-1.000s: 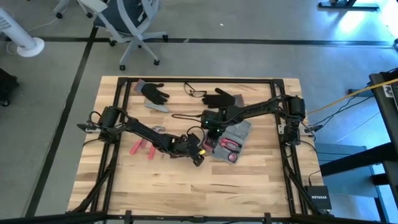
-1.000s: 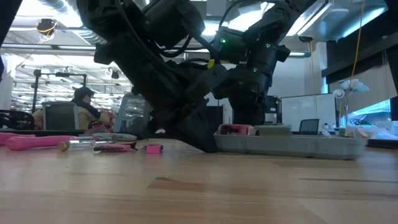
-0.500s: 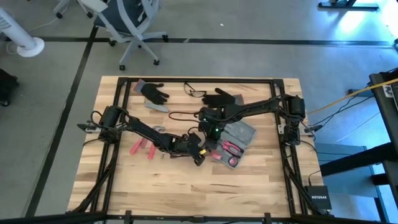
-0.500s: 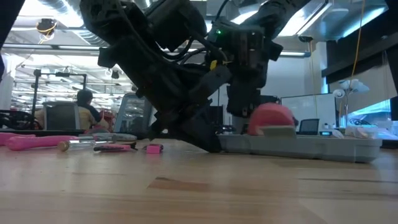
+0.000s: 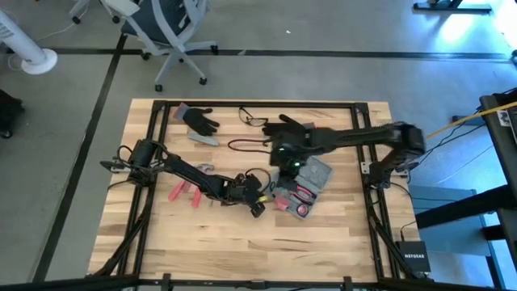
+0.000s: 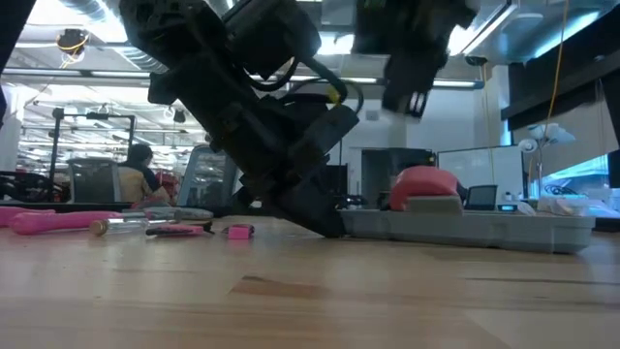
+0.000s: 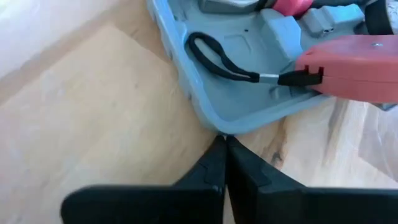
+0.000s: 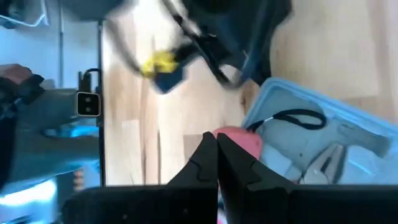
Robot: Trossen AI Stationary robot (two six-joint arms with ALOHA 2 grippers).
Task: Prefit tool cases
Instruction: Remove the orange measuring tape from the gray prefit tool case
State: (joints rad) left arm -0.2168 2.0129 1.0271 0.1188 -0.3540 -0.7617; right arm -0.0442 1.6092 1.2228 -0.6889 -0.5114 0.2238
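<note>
Tool case: lies open and flat on the wooden worktop, right of centre, grey-blue with moulded slots; in the left wrist view its rounded rim is nearest the camera.
In the case: red-handled tools; a black cord loop attached to a red handle sits in one recess.
Left end effector: low on the worktop at the case's near-left corner, fingers pressed together with nothing between them, tips just at the rim of the case.
Right end effector: above the case's left part, lifted off the worktop; its fingers meet with no gap and carry nothing.
Loose tools: pink-red handles lying on the worktop left of the left arm, well apart from the case.
Gloves: one black glove near the far-left edge, another further right, partly under the right arm.
Safety glasses: between the two gloves.
Background: a person sits beyond the worktop in the low view.
</note>
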